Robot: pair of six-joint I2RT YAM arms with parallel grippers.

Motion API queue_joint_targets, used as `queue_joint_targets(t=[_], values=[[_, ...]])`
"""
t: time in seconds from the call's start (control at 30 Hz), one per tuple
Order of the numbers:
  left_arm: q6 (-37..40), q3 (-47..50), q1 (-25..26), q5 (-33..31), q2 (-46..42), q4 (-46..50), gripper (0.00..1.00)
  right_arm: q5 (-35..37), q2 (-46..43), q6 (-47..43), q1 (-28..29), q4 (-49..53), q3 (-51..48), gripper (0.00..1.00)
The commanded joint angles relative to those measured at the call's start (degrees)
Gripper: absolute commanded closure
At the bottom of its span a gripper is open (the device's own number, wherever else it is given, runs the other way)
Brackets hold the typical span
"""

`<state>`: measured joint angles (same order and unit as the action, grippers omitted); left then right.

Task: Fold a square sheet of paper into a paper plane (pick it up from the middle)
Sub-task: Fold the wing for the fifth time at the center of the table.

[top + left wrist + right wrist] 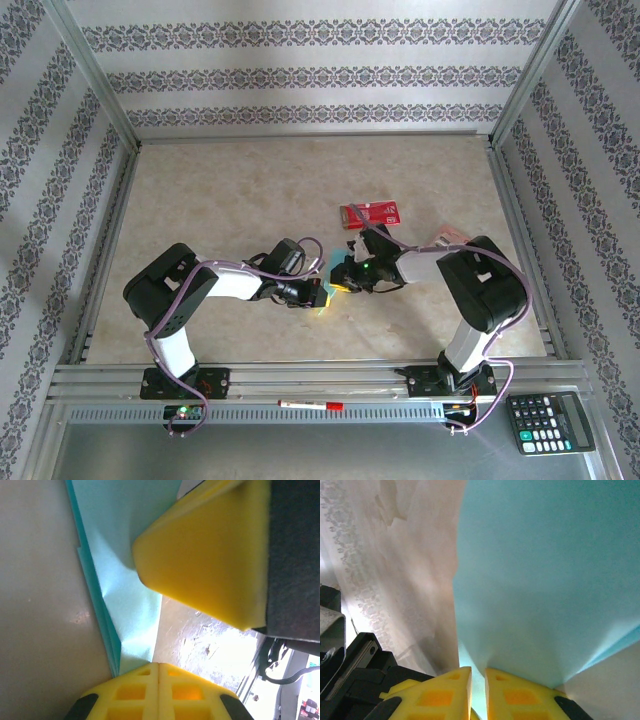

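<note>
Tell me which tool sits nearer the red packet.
Right. In the top view the right tool sits just below the red packet; the left tool is farther down and left. Only the left tool pinches the blue paper.

Near the table's (250, 190) middle, both grippers meet at a small light-blue paper (335, 262): left gripper (320, 295) at its 7 o'clock, right gripper (345, 281) at its 5 o'clock. A red packet (371, 214) lies apart at 1 o'clock.

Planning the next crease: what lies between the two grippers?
The folded light-blue paper, which only the left gripper pinches; the top view shows it spanning them.
</note>
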<state>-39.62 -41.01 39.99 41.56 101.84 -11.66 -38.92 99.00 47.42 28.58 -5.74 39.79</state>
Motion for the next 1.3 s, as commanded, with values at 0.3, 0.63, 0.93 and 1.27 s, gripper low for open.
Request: queue_joint_targets(t=[0.3, 0.63, 0.93, 1.27], values=[[2.53, 3.17, -0.44, -3.33, 3.82, 9.48, 1.0, 9.06, 3.92, -6.65, -6.1, 8.39, 6.09, 0.84], [2.6, 3.43, -0.48, -3.59, 3.58, 9.89, 1.0, 11.36, 7.14, -8.26, -9.68, 12.14, 10.4, 0.84], [2.62, 3.34, -0.49, -3.59, 3.48, 10.3, 1.0, 12.88, 9.7, -8.92, -12.82, 14.65, 14.2, 0.84], [2.97, 2.93, -0.44, -3.52, 3.18, 11.16, 1.0, 15.68, 12.78, -9.36, -16.27, 17.35, 18.54, 0.85]])
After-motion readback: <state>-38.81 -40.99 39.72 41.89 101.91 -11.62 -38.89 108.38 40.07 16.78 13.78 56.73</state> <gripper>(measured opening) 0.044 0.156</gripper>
